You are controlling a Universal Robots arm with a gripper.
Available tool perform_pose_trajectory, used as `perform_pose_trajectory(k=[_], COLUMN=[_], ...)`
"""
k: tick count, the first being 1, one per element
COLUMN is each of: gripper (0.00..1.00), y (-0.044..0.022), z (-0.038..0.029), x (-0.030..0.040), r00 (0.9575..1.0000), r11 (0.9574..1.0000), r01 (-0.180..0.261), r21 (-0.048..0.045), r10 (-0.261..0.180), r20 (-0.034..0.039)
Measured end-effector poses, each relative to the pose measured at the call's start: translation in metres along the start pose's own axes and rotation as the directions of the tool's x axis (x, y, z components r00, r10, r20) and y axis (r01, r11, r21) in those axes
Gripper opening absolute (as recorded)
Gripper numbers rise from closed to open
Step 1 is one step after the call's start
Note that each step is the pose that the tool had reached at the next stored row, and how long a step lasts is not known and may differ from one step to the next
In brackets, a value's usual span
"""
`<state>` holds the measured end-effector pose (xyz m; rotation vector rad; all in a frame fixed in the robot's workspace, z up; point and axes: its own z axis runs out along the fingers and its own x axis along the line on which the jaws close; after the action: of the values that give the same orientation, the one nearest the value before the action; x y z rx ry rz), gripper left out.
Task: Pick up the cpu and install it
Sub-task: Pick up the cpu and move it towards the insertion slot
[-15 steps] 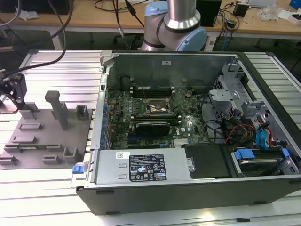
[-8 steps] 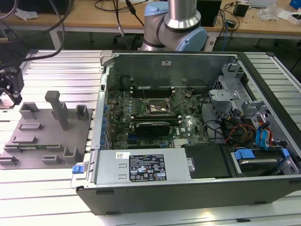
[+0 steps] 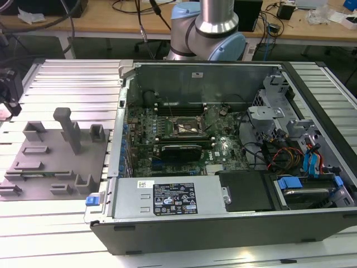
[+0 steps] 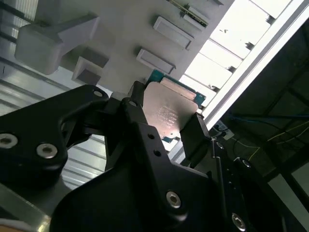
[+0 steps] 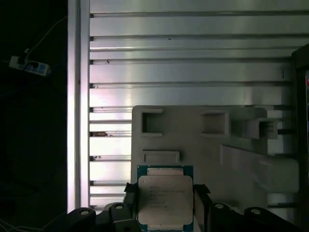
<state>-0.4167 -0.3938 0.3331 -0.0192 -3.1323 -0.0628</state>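
Silver on top, the cpu (image 5: 165,199) sat pinched between the black gripper's (image 5: 165,191) two fingers (image 5: 201,193), which were closed on its sides. Behind it lay the grey tray (image 5: 207,145) on the ribbed metal table (image 5: 193,72), beside the open computer (image 3: 223,237).

Arm tube (image 3: 218,15): polished silver metal cylinder.
Joint caps (image 3: 237,47): light blue, rounded, on grey housings.
Gripper (image 4: 166,113): matte black, angular links.
Screws (image 4: 174,199): silver round heads, set in the black links.
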Motion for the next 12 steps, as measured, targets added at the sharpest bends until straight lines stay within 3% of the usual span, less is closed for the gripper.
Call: perform_pose_trajectory(k=[3,12], gripper=[0.55,0.55], y=[0.0015,0.0031], z=[-0.0112,-0.0268], x=[0.0001,0.0003], r00=[1.0,1.0], r11=[1.0,1.0], r01=[0.0,0.0], r21=[0.0001,0.0001], r10=[0.0,0.0], r20=[0.0,0.0])
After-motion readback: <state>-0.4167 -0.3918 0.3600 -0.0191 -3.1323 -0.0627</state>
